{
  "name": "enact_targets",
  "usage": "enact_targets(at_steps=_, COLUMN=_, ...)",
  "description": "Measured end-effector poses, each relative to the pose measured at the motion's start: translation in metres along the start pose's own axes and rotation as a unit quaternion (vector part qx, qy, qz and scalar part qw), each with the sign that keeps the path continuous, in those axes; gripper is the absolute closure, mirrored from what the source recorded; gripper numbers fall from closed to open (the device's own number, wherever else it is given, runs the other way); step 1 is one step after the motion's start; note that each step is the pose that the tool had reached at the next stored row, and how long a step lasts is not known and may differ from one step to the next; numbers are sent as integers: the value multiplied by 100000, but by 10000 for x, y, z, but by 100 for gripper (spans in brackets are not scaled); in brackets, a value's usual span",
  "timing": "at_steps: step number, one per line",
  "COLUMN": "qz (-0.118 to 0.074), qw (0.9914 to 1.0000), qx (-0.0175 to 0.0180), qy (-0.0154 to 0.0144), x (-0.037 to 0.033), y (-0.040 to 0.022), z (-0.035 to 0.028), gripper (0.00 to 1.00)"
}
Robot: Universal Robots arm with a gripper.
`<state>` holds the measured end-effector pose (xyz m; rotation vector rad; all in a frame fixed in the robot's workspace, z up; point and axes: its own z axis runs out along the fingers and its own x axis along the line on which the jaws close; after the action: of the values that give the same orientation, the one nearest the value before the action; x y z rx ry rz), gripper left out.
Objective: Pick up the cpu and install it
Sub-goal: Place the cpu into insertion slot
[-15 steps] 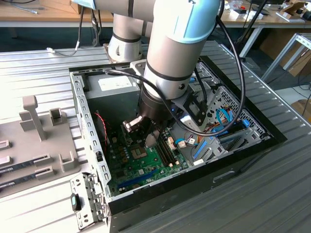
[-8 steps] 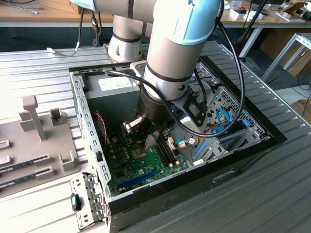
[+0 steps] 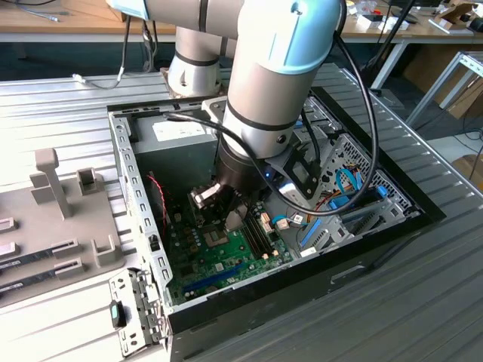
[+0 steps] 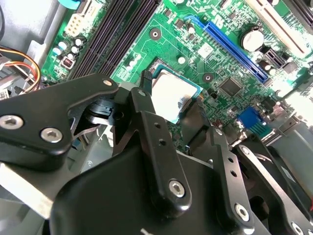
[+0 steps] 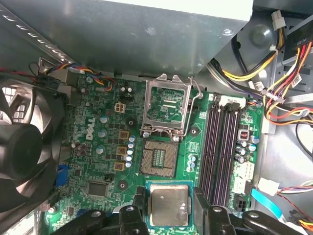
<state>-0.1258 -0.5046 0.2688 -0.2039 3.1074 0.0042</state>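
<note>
**Cpu (image 5: 168,205) clamped in pincer (image 5: 169,199), not yet in the open socket**

Gripped on two opposite edges by the pincer's black fingers (image 5: 138,211), silvery top facing up, thin green rim visible all round. Same hold in the second wrist view: cpu (image 4: 173,93) pinched between the two fingers (image 4: 146,115), over the green motherboard (image 4: 230,54).

In the first wrist view, held just beside the socket (image 5: 159,157), not seated in it; socket bare, contact field exposed, metal load plate (image 5: 166,108) swung up and open on the far side. Dark memory slots (image 5: 220,147) to one side of the socket, a black fan (image 5: 22,147) well off to the other. Bundles of coloured cables (image 5: 283,63) beyond the memory slots.

In the exterior view, arm (image 3: 279,68) reaching steeply down into the open computer case (image 3: 128,173), wrist low over the board. Case lying on a ribbed metal bench (image 3: 423,302), with a grey fixture tray (image 3: 68,226) just beside it toward the exterior view's left.
</note>
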Motion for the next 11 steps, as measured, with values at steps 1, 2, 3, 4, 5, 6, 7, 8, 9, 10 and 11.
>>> enact_targets(at_steps=1, qz=-2, qw=100000, qx=4, qy=4, x=0, y=-1, z=6, gripper=53)
enact_targets(at_steps=2, qz=-2, qw=100000, qx=3, qy=3, x=0, y=-2, z=11, gripper=53)
enact_targets(at_steps=3, qz=-1, qw=100000, qx=2, qy=2, x=1, y=-2, z=13, gripper=53)
enact_targets(at_steps=4, qz=-1, qw=100000, qx=3, qy=2, x=1, y=-3, z=17, gripper=53)
enact_targets(at_steps=5, qz=-1, qw=100000, qx=2, qy=1, x=1, y=-4, z=19, gripper=53)
enact_targets(at_steps=6, qz=-1, qw=100000, qx=4, qy=3, x=1, y=-4, z=22, gripper=53)
enact_targets(at_steps=7, qz=-2, qw=100000, qx=0, qy=-1, x=1, y=-4, z=25, gripper=53)
enact_targets(at_steps=8, qz=-2, qw=100000, qx=1, qy=0, x=1, y=-4, z=27, gripper=53)
enact_targets(at_steps=9, qz=-2, qw=100000, qx=1, qy=1, x=1, y=-4, z=29, gripper=53)
enact_targets(at_steps=10, qz=-2, qw=100000, qx=-1, qy=0, x=1, y=-4, z=32, gripper=53)
enact_targets(at_steps=11, qz=-1, qw=100000, qx=0, qy=0, x=1, y=-4, z=34, gripper=53)
